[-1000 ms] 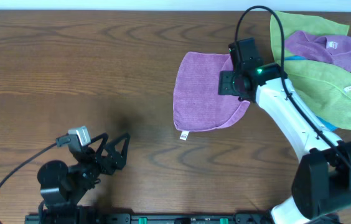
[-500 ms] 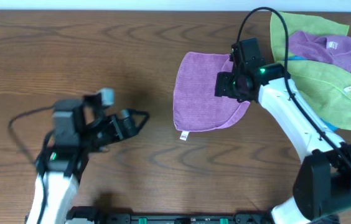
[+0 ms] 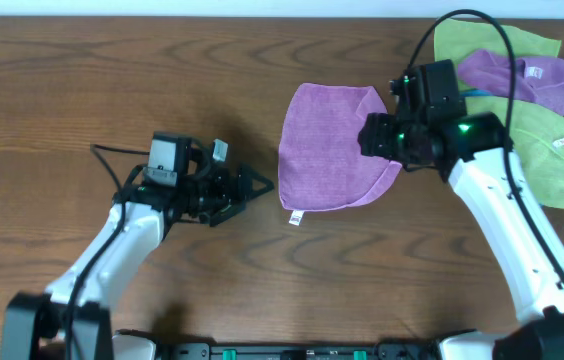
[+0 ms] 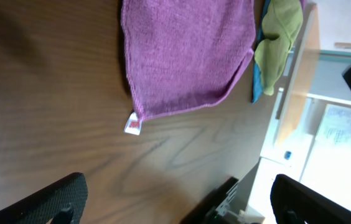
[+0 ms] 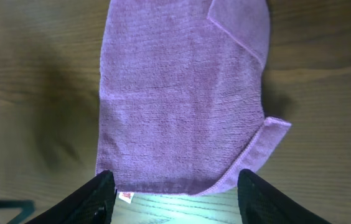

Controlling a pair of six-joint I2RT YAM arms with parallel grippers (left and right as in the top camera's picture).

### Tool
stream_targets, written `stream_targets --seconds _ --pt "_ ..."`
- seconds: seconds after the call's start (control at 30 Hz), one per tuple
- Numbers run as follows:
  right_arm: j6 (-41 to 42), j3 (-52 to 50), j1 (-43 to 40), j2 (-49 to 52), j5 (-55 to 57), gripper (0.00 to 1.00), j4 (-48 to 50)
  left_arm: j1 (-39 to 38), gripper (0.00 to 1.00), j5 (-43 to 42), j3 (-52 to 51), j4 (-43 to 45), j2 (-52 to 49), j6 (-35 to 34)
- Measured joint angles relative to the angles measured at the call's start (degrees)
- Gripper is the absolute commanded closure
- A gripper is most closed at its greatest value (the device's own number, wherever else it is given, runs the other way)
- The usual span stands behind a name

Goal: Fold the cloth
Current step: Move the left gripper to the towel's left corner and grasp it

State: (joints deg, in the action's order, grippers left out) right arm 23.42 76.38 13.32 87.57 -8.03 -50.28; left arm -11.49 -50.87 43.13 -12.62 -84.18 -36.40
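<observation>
cloth [image 3: 330,145] lies mostly flat on counter [image 3: 112,80], centre-right, just clear of the green cloths [image 3: 527,140] + darker violet one [image 3: 522,72] at far right. white tag [image 3: 293,217] is at its near-left corner. Left jaws are wide apart and empty, over bare wood just beside cloth's left edge. Right jaws are apart too, nothing between them, over cloth's right side. Touching or hovering, can't tell.

Looks like pre-grasp. To do it well imo:
- both right corners are flipped over, so flatten those first or the fold goes lumpy
- pinch at corners, one layer only, not mid-edge
- left takes tag corner, right takes the other corner on same edge
- lift together, keep edge taut, lay onto opposite edge, line up before letting go
- keep right arm [image 3: 502,210] off the green pile

Views:
- overhead gives both arms + neighbour cloths, and the flips read as a corner flap and a folded strip
- right wrist shows them clearly: far corner flap [image 5: 241,28], near corner curl [image 5: 272,132]
- left wrist shows red print on tag [image 4: 133,123] and a blue bit [image 4: 256,87] under the green, barely seen from overhead
</observation>
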Motion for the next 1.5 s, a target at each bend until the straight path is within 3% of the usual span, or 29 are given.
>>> stream_targets --seconds 0.43,1.13,1.33,1.5 --pt "0.00 0.00 -0.42 -1.33 -1.18 0.38 -3.91 -5.01 0.05 -3.15 0.04 14.23 -12.50 -10.62" --pt "0.00 0.00 -0.42 -1.36 -2.89 0.38 -4.79 -11.74 0.00 6.54 0.09 24.68 -17.68 -22.08" --pt "0.00 0.00 -0.42 -1.36 -3.56 0.38 -4.76 -12.07 0.23 6.86 0.09 28.57 -19.78 -24.00" --pt "0.00 0.00 -0.42 -1.36 -3.96 0.37 -4.76 -13.03 0.89 8.02 0.13 29.46 -21.75 -24.81"
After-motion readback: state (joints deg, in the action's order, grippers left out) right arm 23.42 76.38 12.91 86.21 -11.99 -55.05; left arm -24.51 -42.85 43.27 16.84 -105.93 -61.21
